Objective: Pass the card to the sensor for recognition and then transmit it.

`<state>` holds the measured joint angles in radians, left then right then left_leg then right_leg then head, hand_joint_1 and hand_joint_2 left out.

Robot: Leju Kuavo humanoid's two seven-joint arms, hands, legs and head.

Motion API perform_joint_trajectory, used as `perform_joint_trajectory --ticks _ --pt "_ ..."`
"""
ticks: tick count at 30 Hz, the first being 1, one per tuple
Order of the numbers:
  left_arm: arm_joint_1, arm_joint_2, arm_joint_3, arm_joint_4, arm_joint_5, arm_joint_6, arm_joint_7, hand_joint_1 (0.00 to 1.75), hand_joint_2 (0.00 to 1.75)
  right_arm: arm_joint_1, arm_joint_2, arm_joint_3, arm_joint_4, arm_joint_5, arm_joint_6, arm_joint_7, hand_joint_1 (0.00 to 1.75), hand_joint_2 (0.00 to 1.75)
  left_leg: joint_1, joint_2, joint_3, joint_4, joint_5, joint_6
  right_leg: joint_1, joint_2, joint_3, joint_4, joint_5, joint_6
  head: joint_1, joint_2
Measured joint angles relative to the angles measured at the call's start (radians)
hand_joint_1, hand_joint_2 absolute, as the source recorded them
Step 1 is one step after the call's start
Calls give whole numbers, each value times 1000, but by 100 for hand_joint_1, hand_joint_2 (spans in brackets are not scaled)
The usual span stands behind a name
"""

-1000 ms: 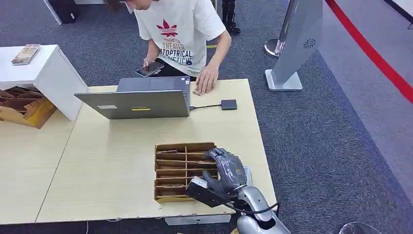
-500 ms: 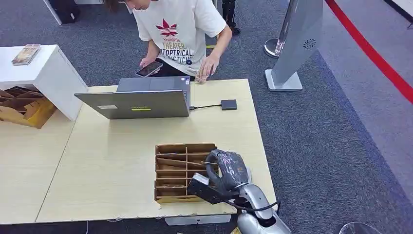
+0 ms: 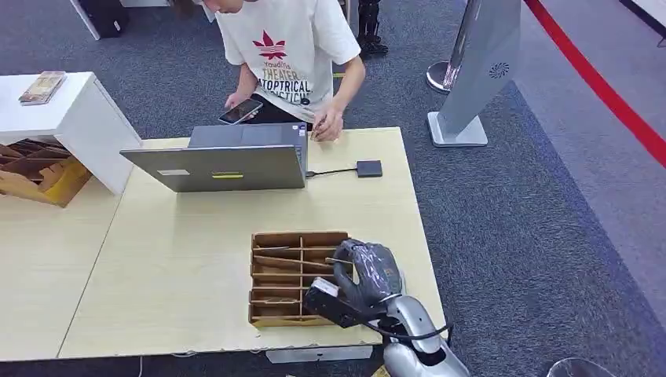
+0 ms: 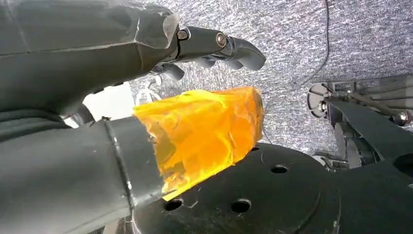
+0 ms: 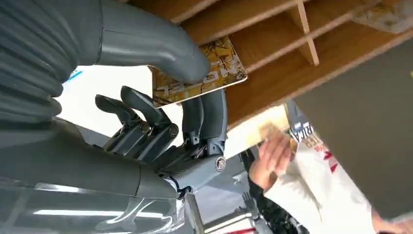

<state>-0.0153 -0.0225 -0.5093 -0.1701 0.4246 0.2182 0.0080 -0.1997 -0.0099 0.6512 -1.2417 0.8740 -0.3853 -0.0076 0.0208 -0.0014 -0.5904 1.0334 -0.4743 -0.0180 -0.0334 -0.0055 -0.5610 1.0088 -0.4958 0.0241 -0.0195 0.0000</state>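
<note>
My right hand (image 3: 367,276) hovers at the right edge of the wooden divided tray (image 3: 263,236) near the table's front. In the right wrist view this hand (image 5: 160,126) pinches a yellow patterned card (image 5: 197,80) between the thumb and the dark fingers, close to the tray's wooden slots (image 5: 311,53). The sensor (image 3: 369,168), a small dark box, lies on the table farther back, with a cable running to the laptop (image 3: 224,161). My left hand (image 4: 146,97) hangs over grey carpet, its thumb wrapped in orange tape, fingers apart and holding nothing.
A person (image 3: 290,55) leans over the table's far edge behind the laptop, holding a phone (image 3: 241,111), with the other hand at the laptop's corner. The pale wooden table (image 3: 181,236) stretches left. A white cabinet (image 3: 71,118) stands at the far left, a grey stand (image 3: 479,71) at the far right.
The person's hand stayed at the laptop's corner. My right hand shifted slightly toward me and rightward by the tray.
</note>
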Motion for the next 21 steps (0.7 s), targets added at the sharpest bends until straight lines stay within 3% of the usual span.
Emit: perform_joint_trajectory --ticks 3,8,11,15,21 --pt "0 0 0 0 1 1 -2 0 0 6 0 -6 -16 3 -28 -14 175 175 0 0 0 0 0 0 0 0 0 0 0 0 0 0" --pt "0 0 0 0 3 12 -5 0 0 40 16 -42 -112 6 -208 -87 175 175 0 0 0 0 0 0 0 0 0 0 0 0 0 0" --pt "0 -1 0 0 3 14 -5 0 0 53 19 -57 -159 6 -219 -98 175 175 0 0 0 0 0 0 0 0 0 0 0 0 0 0" --pt "1 -2 0 0 3 19 -5 0 0 86 39 -89 -232 -13 -301 -172 175 175 0 0 0 0 0 0 0 0 0 0 0 0 0 0" --pt "0 -2 0 0 3 21 -6 0 0 136 84 -166 -340 -5 -307 -257 175 175 0 0 0 0 0 0 0 0 0 0 0 0 0 0"
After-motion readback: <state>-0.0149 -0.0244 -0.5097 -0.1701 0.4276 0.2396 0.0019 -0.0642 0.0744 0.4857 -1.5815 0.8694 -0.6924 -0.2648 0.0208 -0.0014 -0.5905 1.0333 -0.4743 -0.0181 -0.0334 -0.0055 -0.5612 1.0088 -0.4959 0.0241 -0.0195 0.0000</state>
